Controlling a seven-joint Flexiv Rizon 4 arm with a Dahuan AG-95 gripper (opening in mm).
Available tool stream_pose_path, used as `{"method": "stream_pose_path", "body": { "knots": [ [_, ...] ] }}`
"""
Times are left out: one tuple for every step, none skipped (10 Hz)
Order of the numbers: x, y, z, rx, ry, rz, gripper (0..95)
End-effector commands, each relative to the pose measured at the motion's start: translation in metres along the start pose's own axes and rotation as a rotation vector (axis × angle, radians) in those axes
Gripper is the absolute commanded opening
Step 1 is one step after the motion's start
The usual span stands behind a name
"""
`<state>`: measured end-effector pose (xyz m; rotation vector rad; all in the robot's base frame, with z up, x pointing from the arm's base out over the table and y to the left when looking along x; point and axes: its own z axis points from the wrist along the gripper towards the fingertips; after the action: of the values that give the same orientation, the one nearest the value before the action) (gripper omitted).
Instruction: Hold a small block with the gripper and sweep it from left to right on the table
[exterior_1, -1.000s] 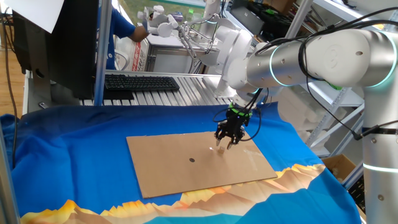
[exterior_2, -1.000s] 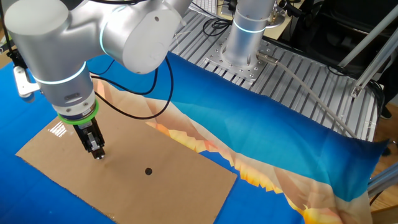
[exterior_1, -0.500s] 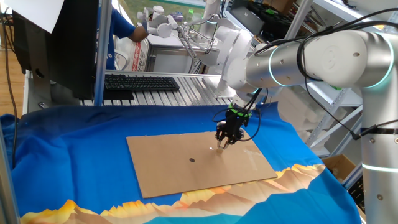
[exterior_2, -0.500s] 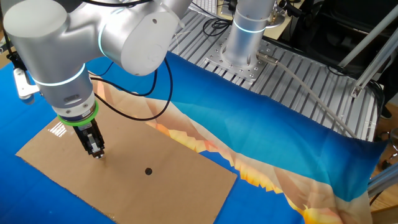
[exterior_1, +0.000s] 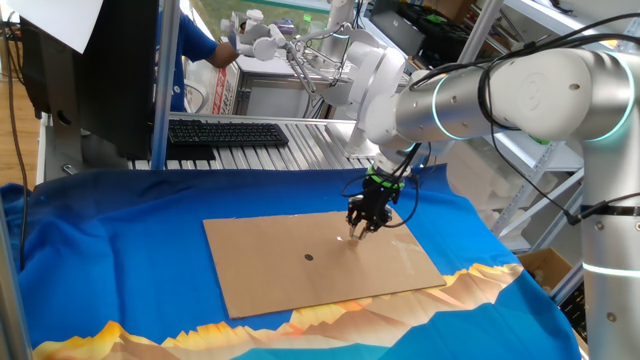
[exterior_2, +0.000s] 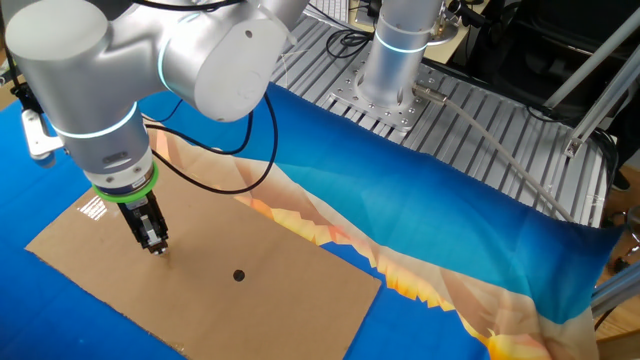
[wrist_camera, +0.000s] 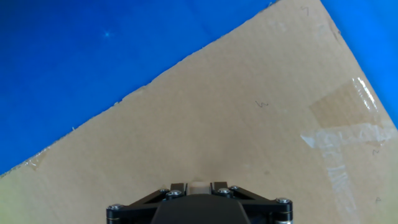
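Note:
My gripper (exterior_1: 358, 233), a black claw under a green ring, points down at the brown cardboard sheet (exterior_1: 300, 280) on the blue table (exterior_1: 120, 240). It also shows in the other fixed view (exterior_2: 155, 247) and at the bottom of the hand view (wrist_camera: 199, 185). The jaws are shut on the small block (wrist_camera: 199, 185), a pale tan piece that shows between them in the hand view. The block's tip is at or just above the cardboard, right of the sheet's middle in the first fixed view.
A small dark dot (exterior_1: 308, 256) lies on the cardboard left of the gripper. Clear tape (wrist_camera: 342, 134) marks the sheet's right part. A black keyboard (exterior_1: 228, 132) sits on the slatted bench behind the table. A white robot hand (exterior_1: 262, 38) stands further back.

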<state>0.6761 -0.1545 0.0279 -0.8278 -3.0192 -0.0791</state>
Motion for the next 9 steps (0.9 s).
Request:
{"method": "stream_pose_path", "body": {
  "knots": [
    [-0.0001, 0.0002, 0.0006, -0.003, 0.0, 0.001, 38.0],
    [-0.0001, 0.0002, 0.0007, -0.003, 0.001, 0.001, 38.0],
    [-0.0001, 0.0004, 0.0012, -0.004, 0.001, -0.001, 38.0],
    [-0.0003, 0.0007, 0.0022, -0.005, 0.002, 0.0, 38.0],
    [-0.0004, 0.001, 0.0034, -0.006, 0.001, 0.0, 38.0],
    [-0.0005, 0.0013, 0.0045, -0.007, 0.0, 0.001, 38.0],
    [-0.0006, 0.0015, 0.0054, -0.01, 0.002, 0.001, 38.0],
    [-0.0006, 0.0015, 0.0055, -0.011, 0.003, -0.001, 38.0],
    [-0.0006, 0.0015, 0.0055, -0.011, 0.003, -0.003, 38.0]
  ]
}}
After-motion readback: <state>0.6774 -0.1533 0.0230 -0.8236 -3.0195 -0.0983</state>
